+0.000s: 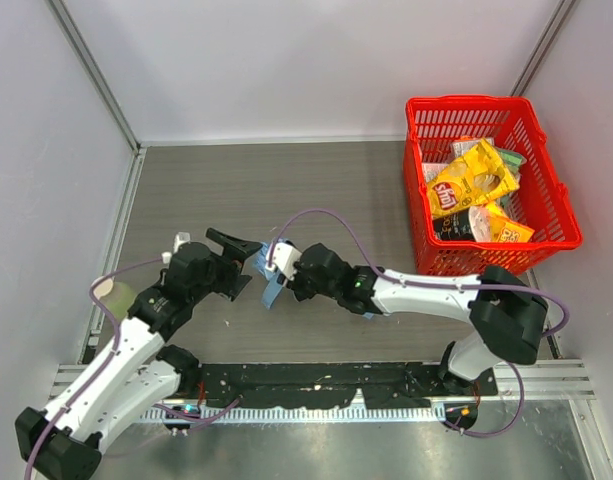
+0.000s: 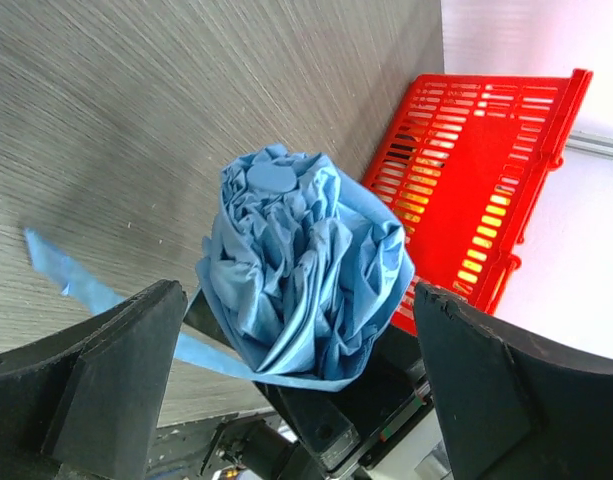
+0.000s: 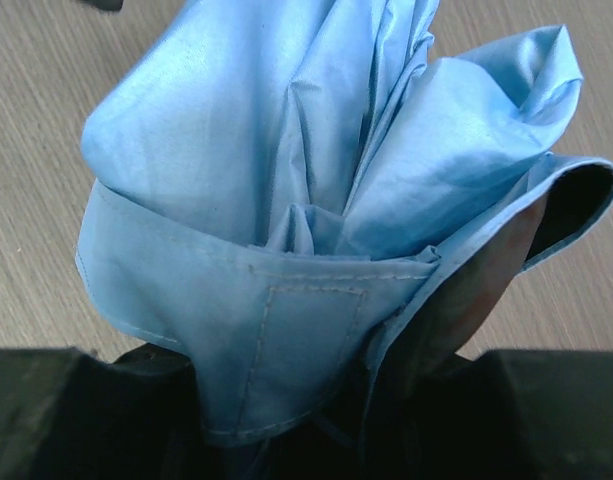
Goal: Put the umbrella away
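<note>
The umbrella (image 1: 269, 283) is a folded bundle of light sky-blue fabric held above the table between the two arms. My right gripper (image 1: 282, 268) is shut on it. In the right wrist view the fabric (image 3: 286, 180) fills the frame and sits between the right gripper's fingers. In the left wrist view the bundle (image 2: 301, 265) sits between my left fingers (image 2: 116, 370), which stand wide apart and do not touch it. My left gripper (image 1: 248, 264) is open just left of the umbrella. A blue strap (image 2: 71, 275) hangs loose. Shaft and handle are hidden.
A red plastic basket (image 1: 561, 205) stands at the back right and holds yellow snack bags (image 1: 471, 180); it also shows in the left wrist view (image 2: 466, 150). Grey walls enclose the table on the left, back and right.
</note>
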`<state>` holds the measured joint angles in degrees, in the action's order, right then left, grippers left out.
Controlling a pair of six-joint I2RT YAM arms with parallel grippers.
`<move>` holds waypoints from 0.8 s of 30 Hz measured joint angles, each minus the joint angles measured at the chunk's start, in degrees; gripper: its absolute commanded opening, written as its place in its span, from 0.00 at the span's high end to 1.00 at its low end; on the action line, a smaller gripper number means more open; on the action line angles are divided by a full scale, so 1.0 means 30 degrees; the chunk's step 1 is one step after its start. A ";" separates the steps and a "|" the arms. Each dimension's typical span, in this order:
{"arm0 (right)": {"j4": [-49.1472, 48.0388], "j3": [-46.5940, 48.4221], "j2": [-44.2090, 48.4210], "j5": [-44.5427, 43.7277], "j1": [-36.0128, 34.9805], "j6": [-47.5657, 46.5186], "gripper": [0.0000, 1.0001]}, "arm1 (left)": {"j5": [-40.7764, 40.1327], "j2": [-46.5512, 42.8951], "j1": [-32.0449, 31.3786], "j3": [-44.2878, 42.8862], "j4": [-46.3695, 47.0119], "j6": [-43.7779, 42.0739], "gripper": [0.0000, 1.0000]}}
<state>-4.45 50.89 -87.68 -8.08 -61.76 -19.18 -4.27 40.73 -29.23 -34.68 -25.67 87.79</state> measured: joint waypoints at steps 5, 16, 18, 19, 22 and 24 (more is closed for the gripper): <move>0.0022 0.0488 -0.0066 -0.0131 0.0029 0.0015 0.99 | 0.0765 0.0721 0.0000 0.0000 0.0495 0.0211 0.00; 0.0109 0.1122 -0.0583 -0.0073 -0.0393 -0.0022 0.99 | 0.1807 0.2987 -0.0328 0.0780 0.4889 0.0605 0.00; 0.0124 0.1122 -0.0583 -0.0022 -0.0379 -0.0022 0.99 | 0.1406 0.2397 -0.0532 0.1377 0.5442 0.0619 0.00; 0.0124 0.1122 -0.0583 0.0029 -0.0401 -0.0022 0.99 | 0.1224 0.2047 -0.0634 0.1603 0.5552 0.0641 0.00; 0.0160 0.1180 -0.0583 -0.0124 -0.0561 -0.0160 0.99 | 0.1071 0.2025 -0.0750 0.1676 0.5574 0.0860 0.00; 0.0525 0.1399 -0.0736 -0.0474 -0.0729 -0.0430 0.99 | 0.1173 0.2900 -0.0765 0.1348 0.5421 0.1115 0.00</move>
<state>-2.87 55.09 -89.89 -9.50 -63.94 -20.47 -0.75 49.43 -31.53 -30.63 -9.41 91.13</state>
